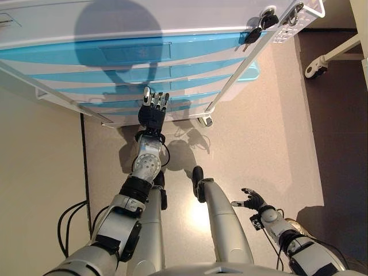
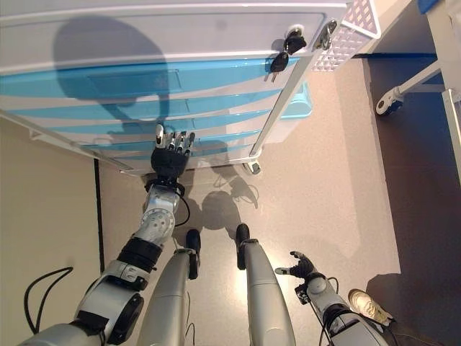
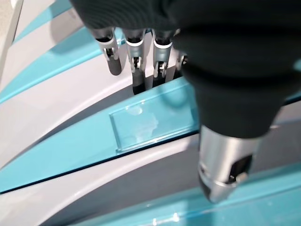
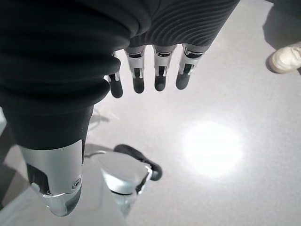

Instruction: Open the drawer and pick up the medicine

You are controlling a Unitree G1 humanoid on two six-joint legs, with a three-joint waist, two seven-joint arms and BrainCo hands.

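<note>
The floor (image 1: 270, 132) was pale and shiny. On it stood a white drawer cart (image 1: 172, 23) with several blue drawers (image 1: 132, 52), one above another. All the drawers looked closed. A small bunch of keys (image 1: 260, 26) hung at the cart's top right corner, and a white basket with holes (image 1: 302, 17) was fixed to that side. A wheel of some other stand (image 1: 315, 70) showed on the floor to the right.

The left robot hand (image 1: 153, 112) was stretched out to the lower drawers. Its fingers (image 3: 136, 56) were straight and pointed at the front of a blue drawer. The tips were right at the lower edge of that drawer's blue front, below its clear label window (image 3: 155, 120). I could not tell if they touched it. This robot hand was open and held nothing.

The right robot hand (image 1: 252, 200) hung low on the right, well apart from the cart, over the floor. Its fingers (image 4: 160, 70) were loose and spread, so it was open with nothing in it. A person's light shoe (image 4: 286, 57) stood on the floor near it.

The medicine could not be seen anywhere.
</note>
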